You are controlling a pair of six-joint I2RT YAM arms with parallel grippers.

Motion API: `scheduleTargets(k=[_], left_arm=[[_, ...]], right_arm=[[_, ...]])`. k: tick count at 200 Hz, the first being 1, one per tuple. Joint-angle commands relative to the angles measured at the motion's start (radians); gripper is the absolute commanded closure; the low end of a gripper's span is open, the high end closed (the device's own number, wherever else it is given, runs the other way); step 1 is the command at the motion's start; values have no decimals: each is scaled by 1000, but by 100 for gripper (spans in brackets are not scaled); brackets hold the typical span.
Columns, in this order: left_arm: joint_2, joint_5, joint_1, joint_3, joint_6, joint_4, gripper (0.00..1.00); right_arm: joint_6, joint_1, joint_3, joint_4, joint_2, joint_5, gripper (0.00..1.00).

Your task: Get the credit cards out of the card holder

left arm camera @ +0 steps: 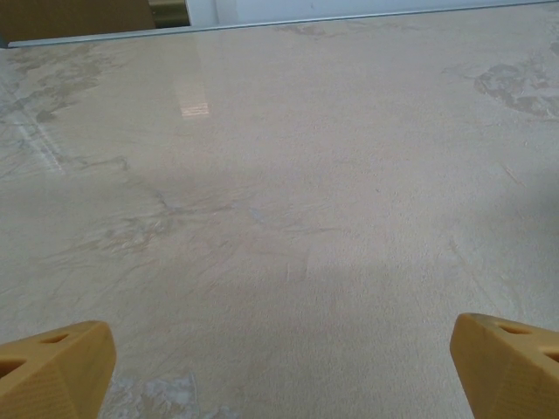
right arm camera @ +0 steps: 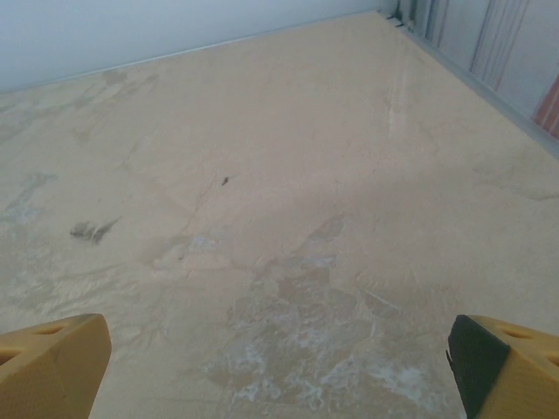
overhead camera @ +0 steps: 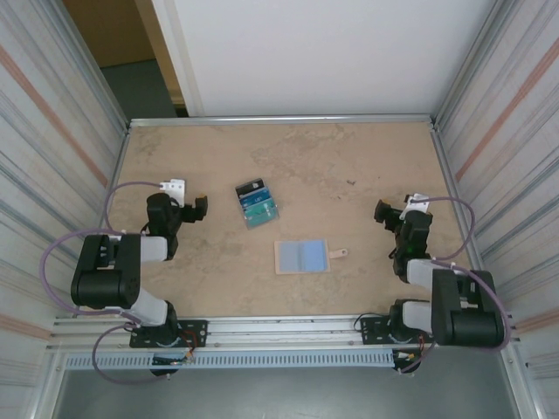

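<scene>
The card holder lay open, cards fanned at its eleven o'clock. Both jaws gaped empty; removal seemed done, calling for no further grasp.

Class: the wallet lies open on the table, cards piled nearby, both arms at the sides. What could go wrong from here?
1. The flat tan folding card holder with light-blue inner faces lies on a smooth table; it may slide instead of being gripped.
2. The fanned pile of black, blue and teal cards sits near it; the left end effector, open, could scatter it reaching in.
</scene>
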Motion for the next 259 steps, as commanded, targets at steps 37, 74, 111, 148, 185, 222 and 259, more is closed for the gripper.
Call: scheduleTargets(k=[37, 74, 111, 148, 185, 222, 259], left_arm=[[-5, 5, -4, 4, -7, 6, 1], [-5, 5, -5, 4, -4, 7, 1], [-6, 3, -5, 4, -5, 6, 1], [-4, -6, -10, 5, -2, 7, 1], [-4, -10, -12, 4, 0, 7, 1], [-4, -12, -14, 4, 1, 7, 1], [-4, -13, -15, 6, 2, 7, 1]], right_arm=[[-15, -37, 99, 120, 211, -121, 1], [-85, -21, 205, -47, 216, -237, 1], [-111, -23, 197, -41, 214, -304, 1], [-113, -23, 197, -41, 214, -303, 1], [-113, -22, 197, -43, 214, -301, 1], [-113, -22, 197, -43, 213, -301, 1], [-112, -22, 197, -43, 214, -301, 1]])
